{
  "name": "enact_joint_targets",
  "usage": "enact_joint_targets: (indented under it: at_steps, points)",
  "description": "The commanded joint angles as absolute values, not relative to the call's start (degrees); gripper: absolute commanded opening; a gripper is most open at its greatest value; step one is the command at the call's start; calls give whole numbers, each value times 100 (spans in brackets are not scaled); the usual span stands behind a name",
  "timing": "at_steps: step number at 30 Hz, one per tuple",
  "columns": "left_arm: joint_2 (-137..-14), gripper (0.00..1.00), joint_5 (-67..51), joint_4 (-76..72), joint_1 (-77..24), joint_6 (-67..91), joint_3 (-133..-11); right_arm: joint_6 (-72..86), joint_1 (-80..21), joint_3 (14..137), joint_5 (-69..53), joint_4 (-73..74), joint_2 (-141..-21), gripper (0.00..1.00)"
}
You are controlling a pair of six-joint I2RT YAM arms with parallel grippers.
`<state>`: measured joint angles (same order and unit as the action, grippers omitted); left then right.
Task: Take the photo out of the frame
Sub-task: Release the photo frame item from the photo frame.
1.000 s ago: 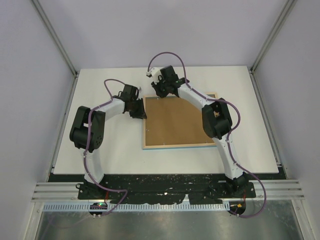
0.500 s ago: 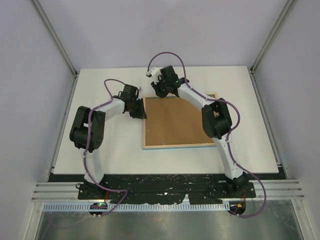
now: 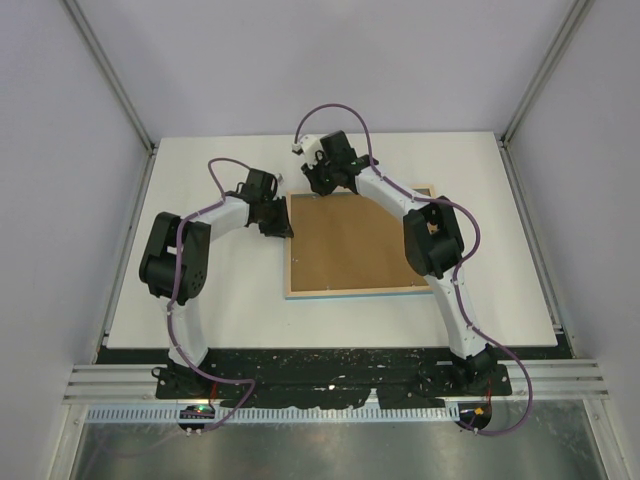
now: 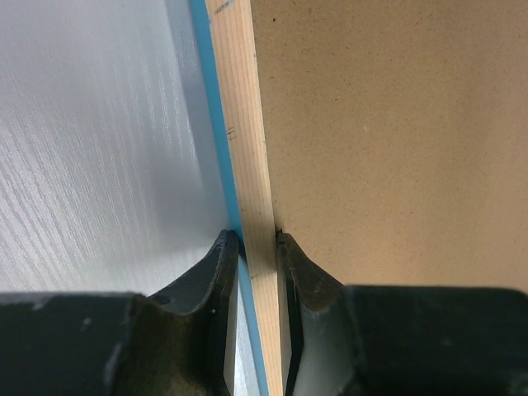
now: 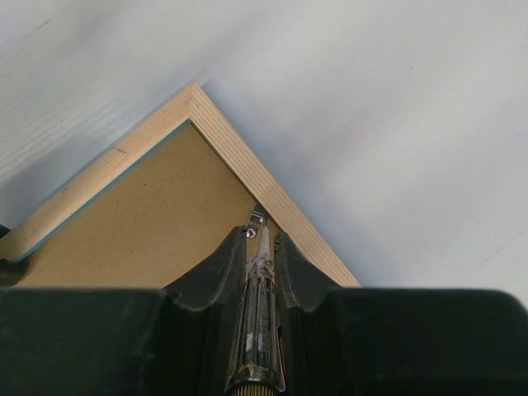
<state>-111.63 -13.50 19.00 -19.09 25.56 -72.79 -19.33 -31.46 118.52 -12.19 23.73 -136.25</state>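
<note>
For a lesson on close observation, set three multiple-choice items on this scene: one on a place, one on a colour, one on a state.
1. The left tool grips the frame on its: A near edge; B left edge; C right edge.
2. The board facing up is: A blue; B white; C brown.
3. The right tool is: A wide open; B shut on a screwdriver; C shut, empty.
Key: 1 B, the top view shows it at the left rail, and the wrist view shows it pinching that rail; 2 C, brown fills the frame's back; 3 B, the shaft sits in its grip.
</note>
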Motion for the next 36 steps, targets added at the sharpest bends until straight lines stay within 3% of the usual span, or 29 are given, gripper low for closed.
enact_joint_targets:
  at_steps: [1, 17, 25, 36]
  points:
    - [-11171, 19, -1336, 1802, -1898, 2531, -7128, -1872, -3322, 12111, -1643, 2399, -13553, 8]
    - [-11171, 19, -1336, 1802, -1890, 2531, -7128, -1968, -3357, 12155, -1670, 2470, -13535, 8]
    - [-11171, 19, -1336, 1802, -1890, 2531, -7128, -2136, -3357, 11989, -1679, 2531, -12676, 8]
    - [-11188, 25, -1292, 1925, -1837, 2522, -7242, -2583, -3349, 8791, -2065, 2478, -9689, 8]
